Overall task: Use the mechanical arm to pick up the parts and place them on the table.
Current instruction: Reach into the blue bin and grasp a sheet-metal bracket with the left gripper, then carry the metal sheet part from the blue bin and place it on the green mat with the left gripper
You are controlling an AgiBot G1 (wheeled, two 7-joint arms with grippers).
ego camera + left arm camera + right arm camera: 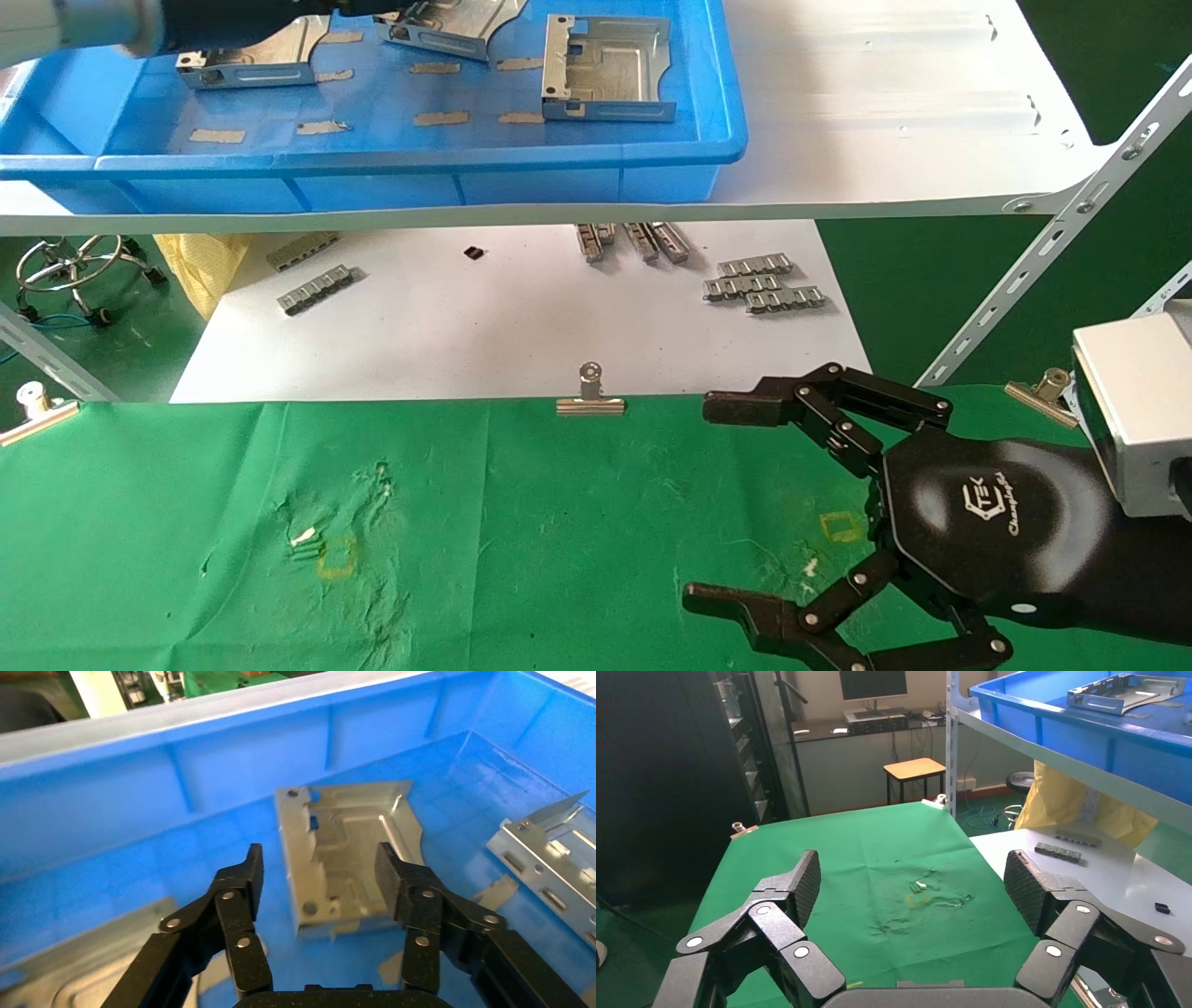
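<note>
Left wrist view: the left tool hangs spread wide over a silver bracket lying inside the blue bin, one more bracket at its 3 o'clock. The right tool, fingers wide, hovers above the green table.

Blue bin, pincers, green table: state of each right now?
Left pincer: open, inside the blue bin, fingers either side of a bracket, not gripping.
Right pincer: open, empty, over the green table.
Brackets in bin: three in head view, all lying loose; right one untouched.
Green table: no bracket placed on it.
Binder clip: clamped on the cloth edge.
</note>
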